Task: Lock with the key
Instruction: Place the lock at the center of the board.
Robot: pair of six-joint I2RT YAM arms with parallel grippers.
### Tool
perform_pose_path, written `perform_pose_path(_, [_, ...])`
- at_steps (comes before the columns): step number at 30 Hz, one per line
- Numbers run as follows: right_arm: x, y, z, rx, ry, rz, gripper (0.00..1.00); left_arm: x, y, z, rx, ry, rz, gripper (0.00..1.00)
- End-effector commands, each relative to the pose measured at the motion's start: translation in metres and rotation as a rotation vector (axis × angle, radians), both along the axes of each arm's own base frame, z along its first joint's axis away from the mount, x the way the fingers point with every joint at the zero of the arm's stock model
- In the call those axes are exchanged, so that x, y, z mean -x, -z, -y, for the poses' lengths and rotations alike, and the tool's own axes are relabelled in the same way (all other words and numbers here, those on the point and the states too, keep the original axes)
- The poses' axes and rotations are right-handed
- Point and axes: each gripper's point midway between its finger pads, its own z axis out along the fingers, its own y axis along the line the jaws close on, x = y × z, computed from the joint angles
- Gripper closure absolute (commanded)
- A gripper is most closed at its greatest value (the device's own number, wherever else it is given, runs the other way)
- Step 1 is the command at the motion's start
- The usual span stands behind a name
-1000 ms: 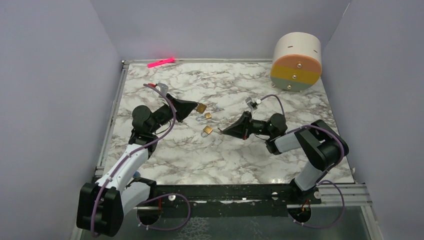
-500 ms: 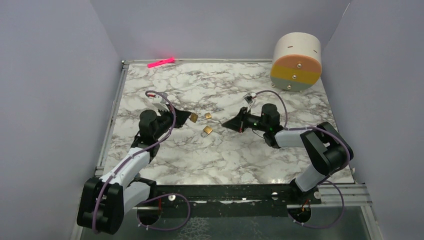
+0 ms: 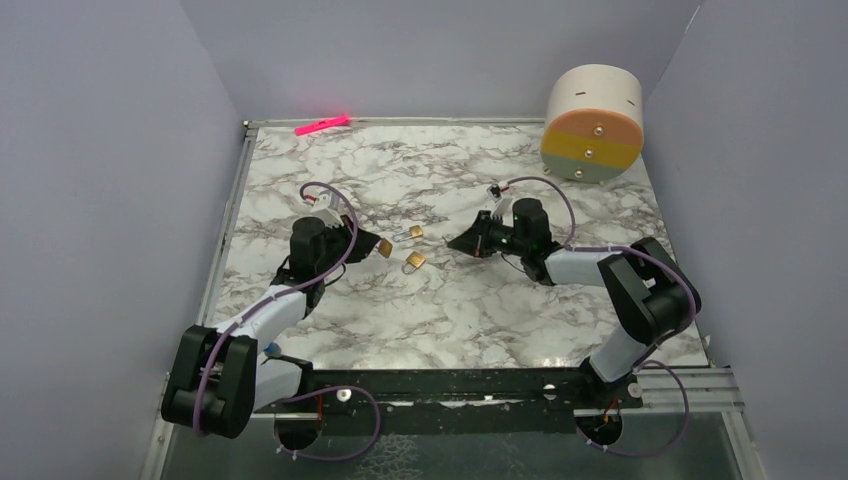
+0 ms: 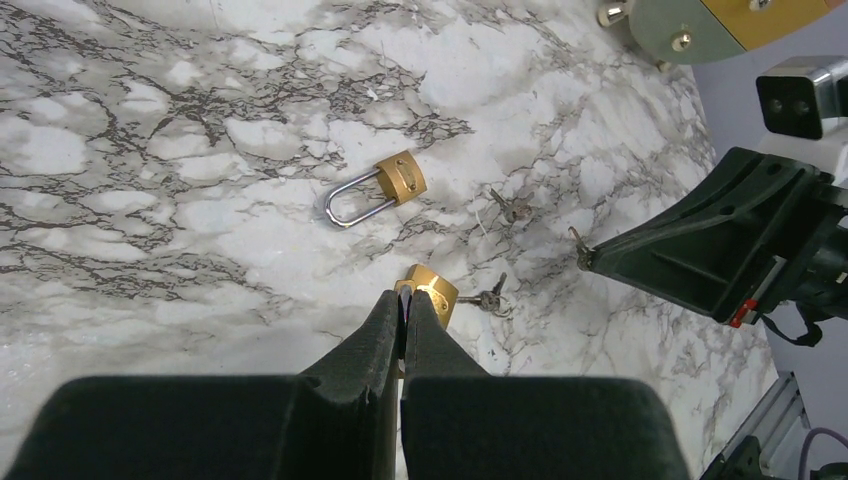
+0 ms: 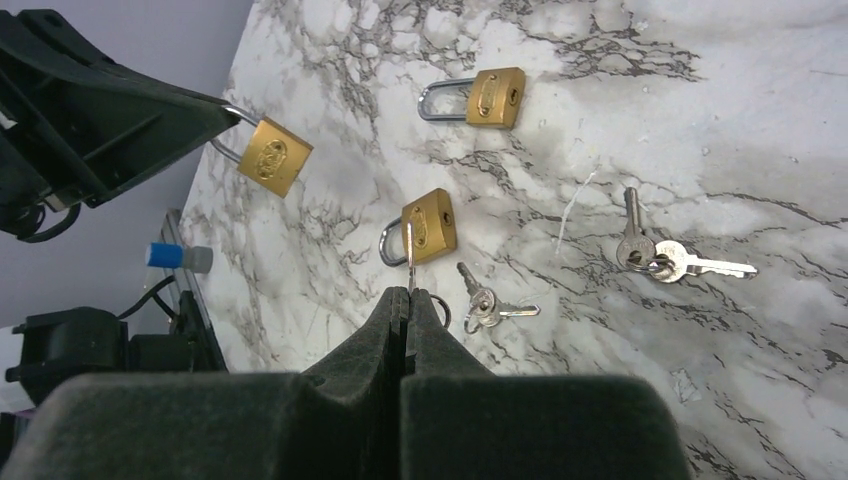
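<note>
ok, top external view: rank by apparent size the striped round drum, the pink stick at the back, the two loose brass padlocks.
1. striped round drum
2. pink stick
3. nearer brass padlock and farther brass padlock: look alike, not ranked

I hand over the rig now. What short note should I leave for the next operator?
Left gripper: shut on the shackle of a padlock.
Right gripper: shut on the key, blade pointing toward that padlock, not touching it.
Spare padlocks and loose keys lie on the table between them.
Done: padlock and key picked up.
Left: put the key in, turn it, lock.
</note>
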Motion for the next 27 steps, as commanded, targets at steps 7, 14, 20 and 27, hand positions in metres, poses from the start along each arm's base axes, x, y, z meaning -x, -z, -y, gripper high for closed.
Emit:
perform_pose_path(7, [-0.010,0.029,-0.005,0.054,-0.009,-0.105,0.99,-0.008,0.001,0.011,0.035,0.014,0.003,1.00])
perform_pose_path(14, [-0.013,0.030,-0.001,0.110,0.004,-0.085,0.99,-0.006,-0.003,0.019,0.048,0.041,0.010,1.00])
perform_pose_path(20, [0.001,0.026,-0.010,0.153,-0.039,-0.040,0.99,0.003,-0.006,0.034,0.081,0.101,-0.005,1.00])
perform_pose_path(27, [0.029,0.021,-0.010,0.167,-0.032,-0.020,0.99,0.019,-0.011,0.056,0.114,0.169,-0.019,1.00])
